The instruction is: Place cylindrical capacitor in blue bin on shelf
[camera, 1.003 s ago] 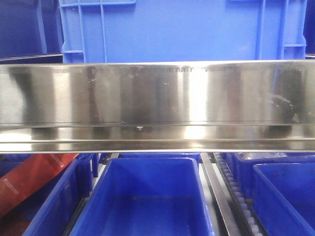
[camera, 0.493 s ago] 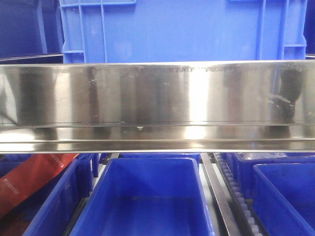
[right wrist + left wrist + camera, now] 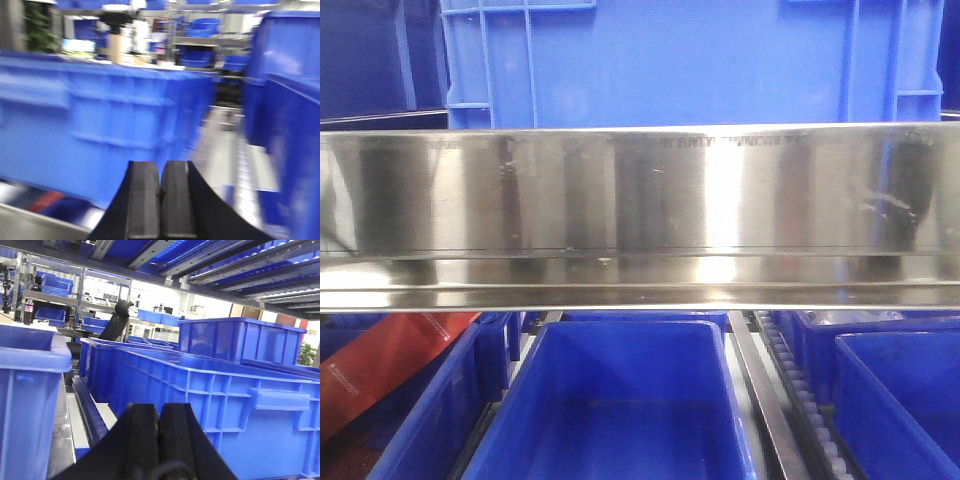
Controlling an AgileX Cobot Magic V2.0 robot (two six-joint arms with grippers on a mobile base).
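**Both hands clenched, capacitor not visible**

We see the shelf (image 3: pixel 640 200) front rail filling the middle of the front view: broad, shiny, scratched steel running edge to edge. Above it sits a large light-blue crate (image 3: pixel 690 60). Below the rail, one open blue bin (image 3: pixel 620 400) sits centre, its inside bare as far as we can see. A second bin (image 3: pixel 900 400) sits to its right, with a roller track (image 3: pixel 805 410) of small white rollers between them. Another blue bin (image 3: pixel 430 410) is on the left, with a red strip (image 3: pixel 380 375) lying at a slant over it.

Left wrist view: left hand (image 3: pixel 159 440) has its black pads pressed together, nothing visible between them. It sits low between long blue bins; a ribbed bin wall (image 3: pixel 225 405) runs along the right, another bin (image 3: pixel 30 390) close on the left, a taller crate (image 3: pixel 240 340) further back.

Right wrist view is motion-blurred. Right hand (image 3: pixel 160 197) also has pads closed flush, nothing visible between them. A big blue bin wall (image 3: pixel 100 125) is on the left, more blue bins (image 3: pixel 290 125) on the right, a pale track (image 3: pixel 235 165) running away between

We can't locate the cylindrical capacitor in any view
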